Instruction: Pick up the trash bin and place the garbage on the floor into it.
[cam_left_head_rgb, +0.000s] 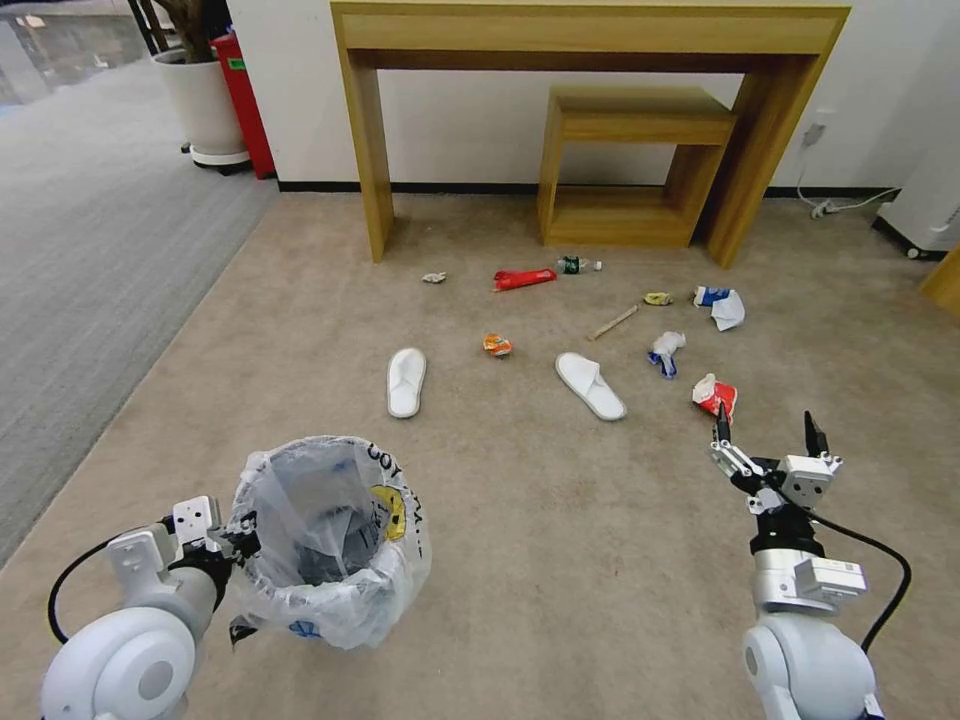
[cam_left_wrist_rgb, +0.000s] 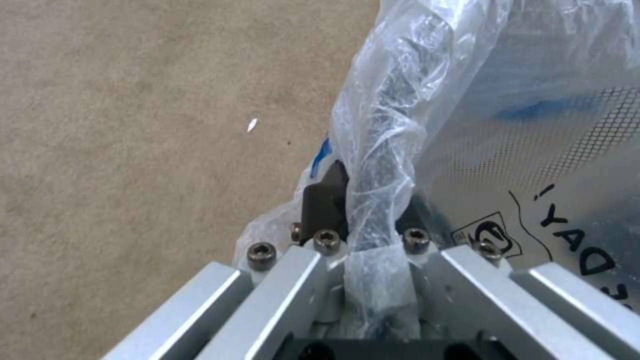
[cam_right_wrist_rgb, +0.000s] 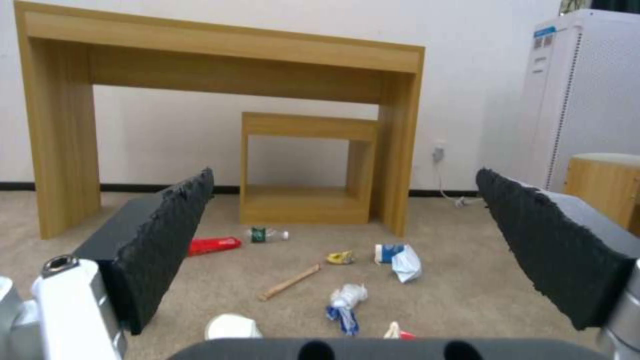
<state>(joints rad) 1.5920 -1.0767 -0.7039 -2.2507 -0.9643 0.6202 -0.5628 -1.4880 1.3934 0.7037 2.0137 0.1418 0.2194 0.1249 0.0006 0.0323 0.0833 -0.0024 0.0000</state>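
The trash bin (cam_left_head_rgb: 325, 540), lined with a crinkly whitish bag, stands on the beige floor (cam_left_head_rgb: 560, 560) at the near left. My left gripper (cam_left_head_rgb: 238, 545) is shut on its rim and bag (cam_left_wrist_rgb: 373, 220). My right gripper (cam_left_head_rgb: 770, 440) hangs open and empty at the near right, just short of a red-white wrapper (cam_left_head_rgb: 715, 396). Beyond lie two white slippers (cam_left_head_rgb: 406, 381) (cam_left_head_rgb: 590, 385) and garbage pieces: an orange wrapper (cam_left_head_rgb: 497, 345), a red wrapper (cam_left_head_rgb: 524, 279), a bottle (cam_left_head_rgb: 578, 265), a stick (cam_left_head_rgb: 612, 322) and a blue-white wrapper (cam_left_head_rgb: 722, 305). The right wrist view looks between the open fingers (cam_right_wrist_rgb: 167, 235) at the stick (cam_right_wrist_rgb: 288, 283).
A tall wooden desk (cam_left_head_rgb: 590, 40) and a small wooden shelf (cam_left_head_rgb: 630, 165) stand against the far wall behind the litter. Grey ribbed carpet (cam_left_head_rgb: 90, 260) runs along the left. A white appliance (cam_left_head_rgb: 925, 200) and a cable (cam_left_head_rgb: 830, 205) sit at the far right.
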